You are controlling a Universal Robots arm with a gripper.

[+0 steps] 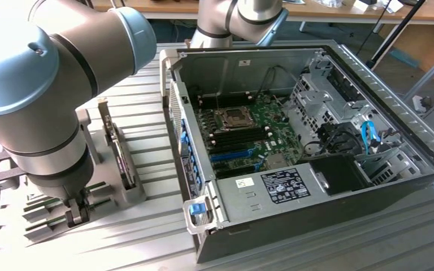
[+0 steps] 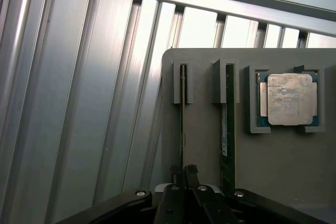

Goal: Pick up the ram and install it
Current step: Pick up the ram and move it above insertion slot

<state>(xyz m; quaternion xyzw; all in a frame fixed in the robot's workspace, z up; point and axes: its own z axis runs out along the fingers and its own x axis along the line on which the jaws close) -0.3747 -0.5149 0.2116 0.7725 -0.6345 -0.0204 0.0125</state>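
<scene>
Wrist view reveals end effector [image 2: 183, 170] pinching the ram [image 2: 182, 114], processor [image 2: 291, 99] nearby

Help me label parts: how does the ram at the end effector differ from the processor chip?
The ram is long and thin, standing on edge in a slot; the processor chip is square and silver, lying flat in a recess. The end effector is near the ram's middle; the processor chip sits apart, beyond the second stick. Both rest in the same grey holder.
</scene>
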